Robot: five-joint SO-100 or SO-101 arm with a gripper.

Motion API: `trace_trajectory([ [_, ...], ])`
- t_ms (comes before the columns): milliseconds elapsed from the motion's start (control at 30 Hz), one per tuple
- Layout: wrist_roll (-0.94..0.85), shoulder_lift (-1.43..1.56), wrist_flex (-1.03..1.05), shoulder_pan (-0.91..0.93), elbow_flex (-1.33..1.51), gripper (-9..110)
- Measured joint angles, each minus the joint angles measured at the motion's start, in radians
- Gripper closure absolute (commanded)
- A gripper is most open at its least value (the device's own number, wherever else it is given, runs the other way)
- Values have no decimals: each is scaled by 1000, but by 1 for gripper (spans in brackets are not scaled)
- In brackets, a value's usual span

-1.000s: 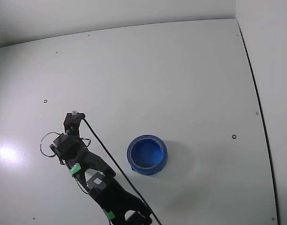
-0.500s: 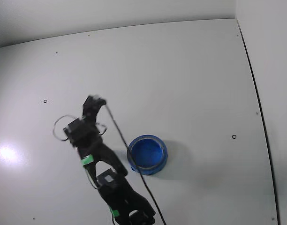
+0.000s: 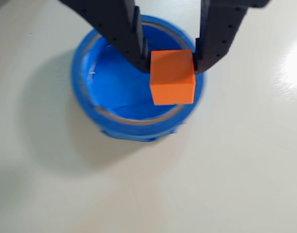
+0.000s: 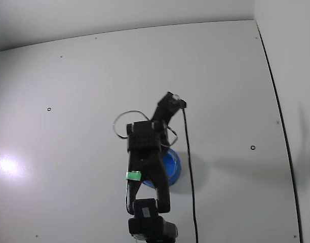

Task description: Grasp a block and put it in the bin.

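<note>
In the wrist view the block [image 3: 172, 77], orange here, sits pinched between my gripper [image 3: 171, 62] fingers, held above the right side of the blue bin [image 3: 85, 99]. In the fixed view my arm [image 4: 147, 157] covers most of the bin [image 4: 172, 167], near the table's [image 4: 69, 101] middle, a black cable [image 4: 190, 177] running beside it.

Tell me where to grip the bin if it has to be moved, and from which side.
Grip the bin by its thick rim, coming down from above with one finger inside and one outside the wall. It is round, open-topped and probably too wide to span. Take the left arc in the wrist view; the gripper, holding the cube, sits over the right.
</note>
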Motion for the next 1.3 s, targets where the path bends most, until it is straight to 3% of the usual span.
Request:
trace_trajectory([
  [300, -31, 117, -97, 37, 187, 99],
  [600, -31, 236, -199, 37, 273, 75],
  [767, -31, 356, -201, 52, 281, 79],
  [967, 9, 574, -201, 57, 281, 103],
  [1167, 202, 900, -201, 58, 281, 93],
  [1300, 414, 1147, -201, 58, 281, 92],
])
